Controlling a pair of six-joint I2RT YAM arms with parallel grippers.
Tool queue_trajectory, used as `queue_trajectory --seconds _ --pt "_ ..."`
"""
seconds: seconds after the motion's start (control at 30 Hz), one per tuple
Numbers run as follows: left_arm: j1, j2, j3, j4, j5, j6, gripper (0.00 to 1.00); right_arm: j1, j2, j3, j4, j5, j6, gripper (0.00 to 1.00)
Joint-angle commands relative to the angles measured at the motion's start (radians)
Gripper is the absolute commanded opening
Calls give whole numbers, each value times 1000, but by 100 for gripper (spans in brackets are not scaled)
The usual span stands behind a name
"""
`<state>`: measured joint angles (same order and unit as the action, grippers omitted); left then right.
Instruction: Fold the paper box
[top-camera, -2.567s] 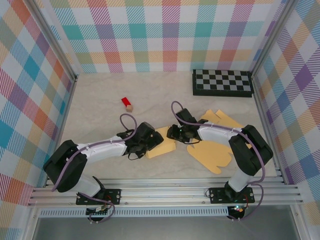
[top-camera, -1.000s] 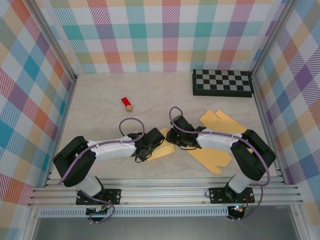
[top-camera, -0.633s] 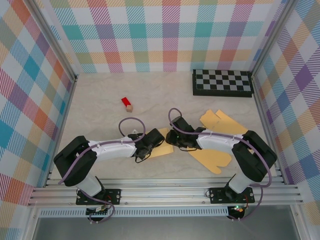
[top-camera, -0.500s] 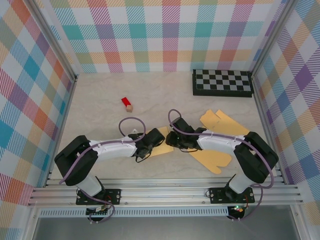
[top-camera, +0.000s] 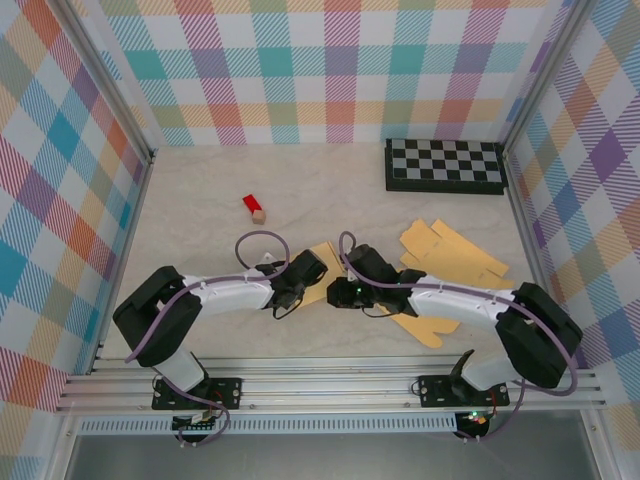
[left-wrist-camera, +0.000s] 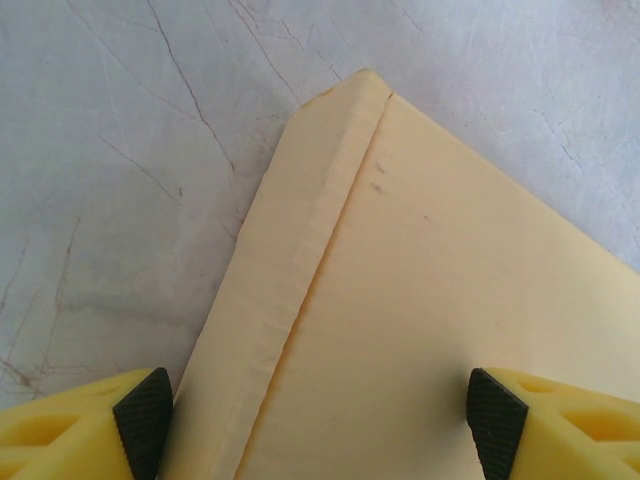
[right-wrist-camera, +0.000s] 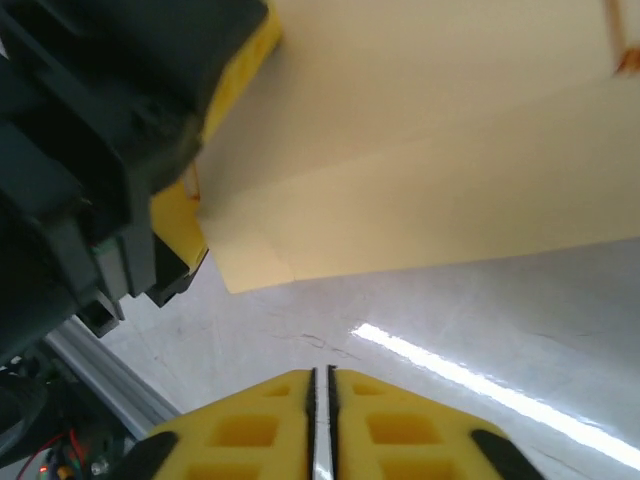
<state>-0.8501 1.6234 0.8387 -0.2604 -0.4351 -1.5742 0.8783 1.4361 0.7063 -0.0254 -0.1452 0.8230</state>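
Late stage | paper box mostly folded, near middle of worktop | left fingers spread over creased flap | right fingers pressed together, empty | walls raised

You have two yellow-fingered grippers: the left gripper and the right gripper. On the table, count one black-and-white chequered board and one small red block with a pale end. Flat tan paper box pieces number at least two — the arms cover any join.

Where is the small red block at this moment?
In the top view, the red block lies left of centre, beyond the left arm and far left of the checkerboard.
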Motion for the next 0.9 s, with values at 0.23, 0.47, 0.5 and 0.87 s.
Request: queue_trajectory --seconds 0.23,0.47,0.5,0.87 --pt "23 52 -1 -106 18 13 78 55 227 30 415 -99 199 9" --pt "23 65 -1 -103 27 2 78 80 351 20 537 -85 288 9" --pt "23 68 -1 -101 30 -1 78 80 371 26 540 -81 295 9" --pt "30 90 -29 -68 62 -17 77 80 428 -4 621 -30 367 10"
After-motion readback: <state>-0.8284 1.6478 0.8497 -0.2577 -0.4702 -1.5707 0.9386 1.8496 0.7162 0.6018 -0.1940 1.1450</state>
